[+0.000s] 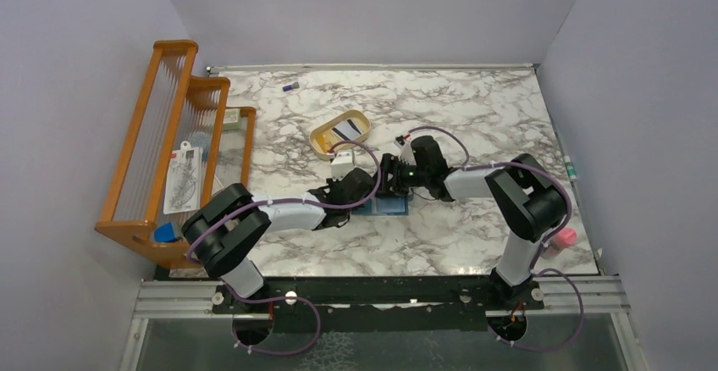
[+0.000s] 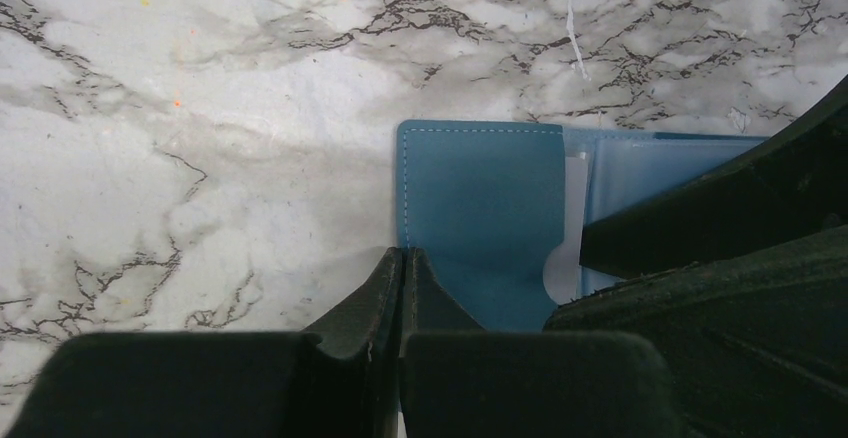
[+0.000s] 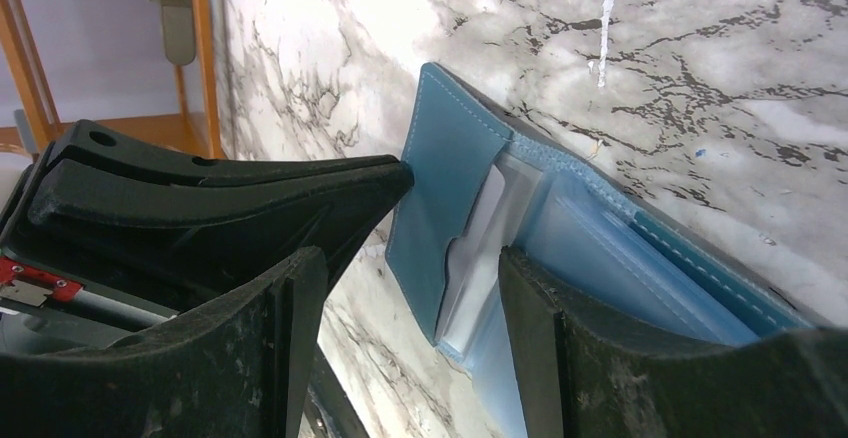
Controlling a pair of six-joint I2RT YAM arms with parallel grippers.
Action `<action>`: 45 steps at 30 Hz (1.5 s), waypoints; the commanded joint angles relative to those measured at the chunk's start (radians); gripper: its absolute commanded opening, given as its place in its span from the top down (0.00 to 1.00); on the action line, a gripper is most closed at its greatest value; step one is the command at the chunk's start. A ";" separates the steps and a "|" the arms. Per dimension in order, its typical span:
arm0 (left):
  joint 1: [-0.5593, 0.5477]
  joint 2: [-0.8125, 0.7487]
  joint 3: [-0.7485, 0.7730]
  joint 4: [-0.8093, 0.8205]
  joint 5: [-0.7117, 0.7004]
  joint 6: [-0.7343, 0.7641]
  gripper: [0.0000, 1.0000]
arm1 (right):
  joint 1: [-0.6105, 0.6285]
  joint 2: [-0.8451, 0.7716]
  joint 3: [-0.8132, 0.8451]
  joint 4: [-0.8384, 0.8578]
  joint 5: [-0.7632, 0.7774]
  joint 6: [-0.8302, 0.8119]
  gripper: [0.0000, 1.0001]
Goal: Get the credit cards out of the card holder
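Left gripper [image 2: 403,258] jaws pressed together at edge of open wallet [image 2: 480,208]. Right gripper [image 3: 410,258] jaws spread astride a pocketed pale card [image 3: 478,233].

The card holder [image 1: 391,205] lies mid-table [image 1: 491,108]; behind it, to the left, a tray [image 1: 319,140] holds cards [image 1: 343,131]

Left arm [image 1: 292,214], right arm [image 1: 525,202]: black joint housings, light grey link tubes. Purple cables [image 1: 279,350] run along both and loop at 6 o'clock. Green LED [image 1: 410,168] on right wrist. Fingers [image 3: 250,358] matte black, tapered, scuffed. Red tab [image 3: 30,280] at 9 o'clock, right wrist view.
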 commanded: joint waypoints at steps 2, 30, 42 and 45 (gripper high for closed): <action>-0.002 0.065 -0.048 0.056 0.065 -0.037 1.00 | 0.032 0.010 -0.019 -0.098 -0.013 -0.005 0.30; -0.003 0.031 -0.107 0.139 0.102 -0.070 1.00 | 0.112 0.169 0.044 0.210 -0.125 0.289 0.30; 0.023 -0.019 -0.144 0.116 0.072 -0.062 1.00 | 0.067 0.065 0.023 0.123 -0.177 0.239 0.30; 0.027 -0.018 -0.146 0.114 0.074 -0.061 1.00 | 0.049 0.050 0.029 0.123 -0.195 0.224 0.30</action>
